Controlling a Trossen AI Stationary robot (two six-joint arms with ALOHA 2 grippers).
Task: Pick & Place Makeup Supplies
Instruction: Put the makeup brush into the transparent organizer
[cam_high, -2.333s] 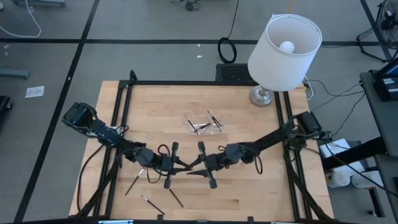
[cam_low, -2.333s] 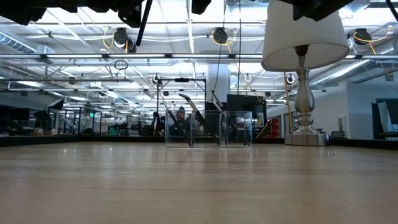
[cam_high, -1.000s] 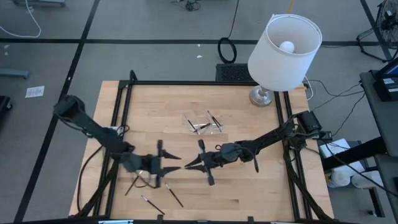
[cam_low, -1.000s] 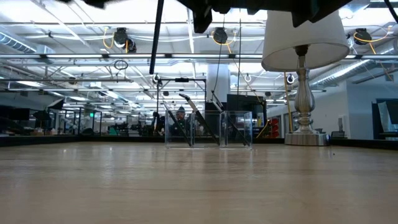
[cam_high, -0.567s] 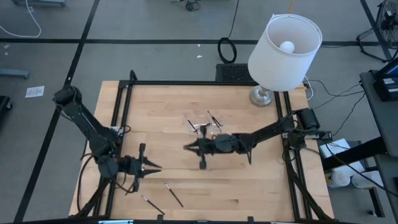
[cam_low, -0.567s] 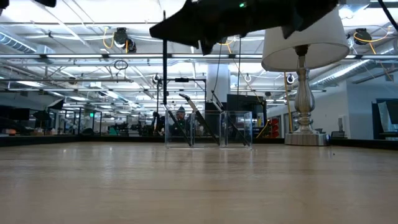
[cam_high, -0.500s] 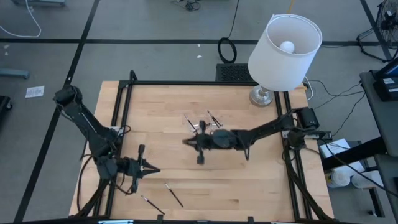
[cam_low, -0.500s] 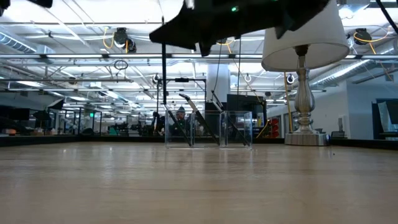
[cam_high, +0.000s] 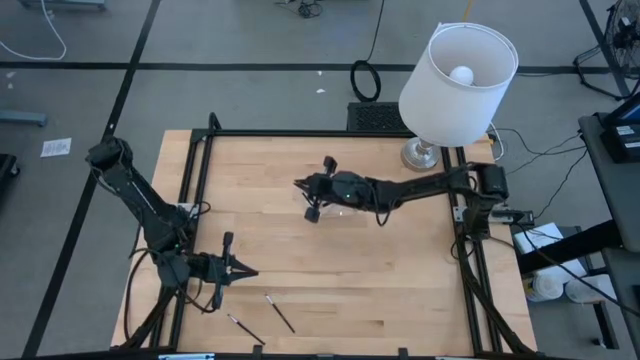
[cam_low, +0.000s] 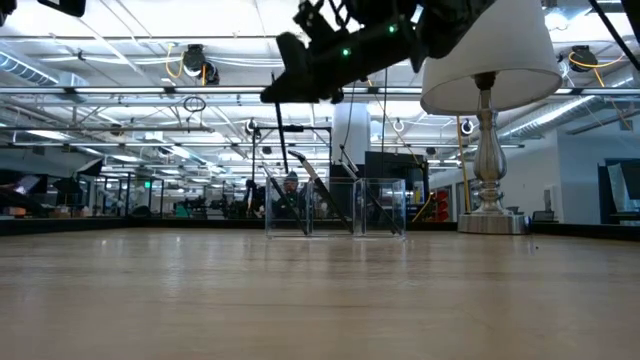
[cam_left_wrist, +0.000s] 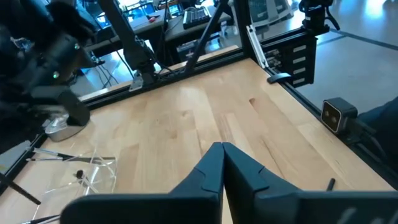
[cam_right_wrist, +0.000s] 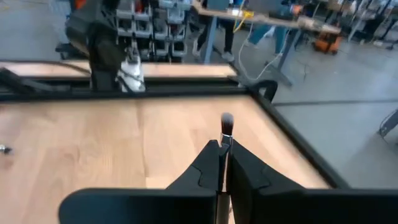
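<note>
My right gripper (cam_high: 297, 183) hangs over the middle of the table, just above the clear tray (cam_low: 335, 205), shut on a thin dark makeup brush (cam_right_wrist: 226, 124). Several dark sticks (cam_low: 300, 185) lean inside that tray. Two more sticks (cam_high: 279, 313) (cam_high: 243, 327) lie flat on the wood near the front edge. My left gripper (cam_high: 252, 272) is shut with nothing in it, off near the table's left front; its closed fingers (cam_left_wrist: 214, 163) point across the bare wood toward the table's right side. My right gripper pinches the brush's thin shaft (cam_right_wrist: 223, 147) between its two fingertips. The fingers reach out nearly level from the table's right. The bristle end (cam_right_wrist: 226, 118) stands out past the fingertips. The brush is lifted clear of the table.
A white-shaded lamp (cam_high: 458, 70) stands on its metal foot (cam_high: 420, 155) at the far right corner. A black frame (cam_high: 200, 190) runs along the table's edges. Bare wood lies between the tray and the loose sticks.
My right gripper has carried the brush from the table's middle toward the far edge, swinging around until it hangs over the clear tray. My left gripper has drawn back toward the table's left edge, then kept still.
</note>
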